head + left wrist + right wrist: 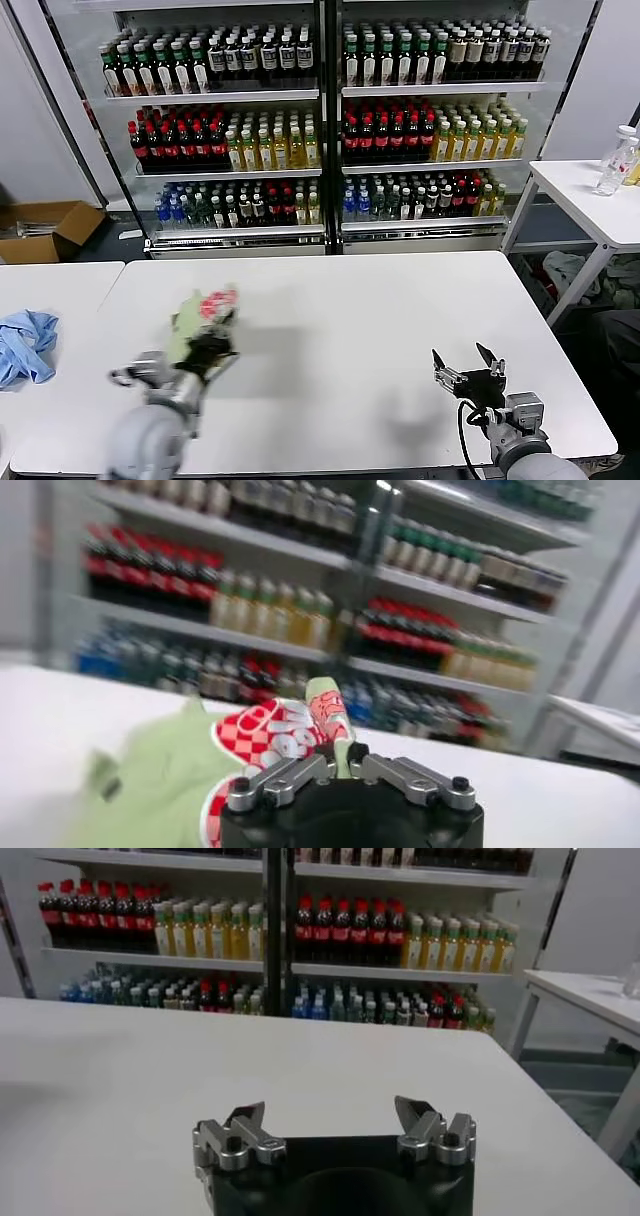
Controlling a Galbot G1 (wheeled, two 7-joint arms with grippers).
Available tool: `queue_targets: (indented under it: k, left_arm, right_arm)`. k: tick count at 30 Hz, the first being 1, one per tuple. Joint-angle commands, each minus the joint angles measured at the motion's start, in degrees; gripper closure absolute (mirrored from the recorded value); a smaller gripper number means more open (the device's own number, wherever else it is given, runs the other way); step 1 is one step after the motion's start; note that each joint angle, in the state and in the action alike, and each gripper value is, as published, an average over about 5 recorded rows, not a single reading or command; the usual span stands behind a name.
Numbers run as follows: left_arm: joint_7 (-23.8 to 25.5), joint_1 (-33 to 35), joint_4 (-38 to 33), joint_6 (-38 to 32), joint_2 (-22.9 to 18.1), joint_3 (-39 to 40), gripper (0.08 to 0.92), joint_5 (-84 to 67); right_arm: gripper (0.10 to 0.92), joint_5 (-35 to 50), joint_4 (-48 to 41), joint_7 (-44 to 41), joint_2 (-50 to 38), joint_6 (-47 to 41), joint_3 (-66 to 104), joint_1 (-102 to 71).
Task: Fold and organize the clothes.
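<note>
Hidden: most of the light green shirt [197,318], bunched into a wad, so collar and buttons not made out; a large part of the red-and-white graphic [268,733] showing in the left wrist view.
Blurred: shirt edges and shelf bottles [270,610] in the left wrist view.
Cut off: both arms at the near edge of the head view; light blue garment [25,343] partly past the left edge.
Shirt place: held up off the white table [350,300], left of centre, near side.
Left gripper [208,350]: jaws closed on the bunched shirt, cloth pinched between the fingers and bulging out above them.
Left arm pose: reaching up from the near left, wrist angled toward the far side.
Right gripper [469,361]: jaws spread wide, holding nothing, fingertips [245,1114] well apart.
Right arm pose: low over the near right corner of the table, pointing toward the far shelves, well apart from the shirt.
Surroundings: blue garment on the separate left table [50,290]; side table [590,200] with a clear bottle [615,160] at far right; cardboard box [50,230] on the floor at far left.
</note>
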Motion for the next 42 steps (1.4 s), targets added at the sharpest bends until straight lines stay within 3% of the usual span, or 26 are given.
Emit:
queue_targets:
  k: [1, 5, 8, 14, 21, 27, 34, 37, 42]
  left_arm:
    - [-8.8, -14.8, 15.2, 0.6, -18.7, 26.1, 0.886, -2.7]
    - [-7.4, -16.7, 24.0, -2.7, -19.6, 28.9, 0.886, 8.9]
    - [-4.9, -15.5, 24.5, -5.0, -19.1, 29.2, 0.875, 14.9]
    - [-0.9, -9.8, 13.2, -9.5, -15.9, 26.7, 0.734, 16.1]
    - [-1.3, 0.8, -3.8, -11.2, -9.2, 13.8, 0.535, 10.2]
    - [-2.5, 11.9, -8.0, -14.3, -3.6, 1.3, 0.362, 7.3]
    - [-3.2, 16.4, -9.5, -15.8, -3.4, -2.6, 0.196, 6.5]
    - [-3.4, 16.6, -9.6, -15.8, -3.6, -2.3, 0.180, 6.6]
    - [-3.4, 16.4, -9.6, -15.5, -3.7, -1.4, 0.177, 6.6]
  right_arm:
    - [0.203, 0.1, 1.6, -0.3, -0.7, 0.5, 1.8, -0.3]
    - [0.203, 0.9, 1.5, -0.5, -1.4, 0.5, 1.3, 0.9]
    - [0.203, 2.5, 0.9, -0.5, -1.9, 0.5, 0.5, 2.2]
    - [0.203, 9.6, -1.1, -0.1, -2.1, 0.8, -5.0, 8.1]
    - [0.203, 17.3, -10.5, 3.2, 3.2, -0.1, -18.7, 22.2]
    - [0.203, 21.3, -26.6, 8.2, 11.9, -3.3, -28.3, 33.4]
    - [0.205, 23.4, -36.5, 9.6, 16.7, -3.2, -30.0, 37.4]
    - [0.250, 23.3, -36.7, 9.4, 16.5, -2.8, -30.4, 37.8]
    - [0.397, 17.2, -34.7, 7.7, 12.9, -0.8, -30.5, 37.0]
